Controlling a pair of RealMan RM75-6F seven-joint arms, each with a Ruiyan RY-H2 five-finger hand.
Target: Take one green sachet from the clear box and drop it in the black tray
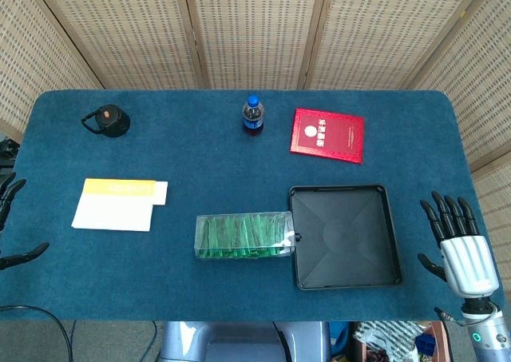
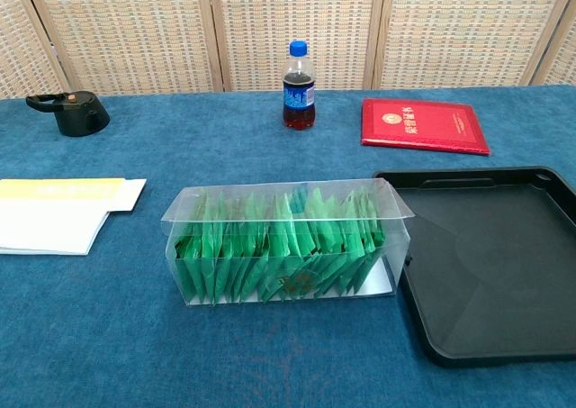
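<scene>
A clear box (image 1: pixel 242 235) (image 2: pixel 283 241) packed with several upright green sachets (image 2: pixel 270 237) lies near the table's front edge, its right end touching the black tray (image 1: pixel 345 236) (image 2: pixel 490 264), which holds nothing. My right hand (image 1: pixel 459 246) hovers at the table's right edge, right of the tray, fingers spread and holding nothing. Of my left hand (image 1: pixel 9 218) only dark fingertips show at the far left edge, apart and holding nothing. Neither hand appears in the chest view.
A small cola bottle (image 1: pixel 252 115) (image 2: pixel 299 86) stands at the back centre, a red booklet (image 1: pixel 327 135) (image 2: pixel 423 125) to its right. A black lid-like object (image 1: pixel 107 121) (image 2: pixel 70 113) sits back left. Yellow-and-white papers (image 1: pixel 118 203) (image 2: pixel 58 212) lie left.
</scene>
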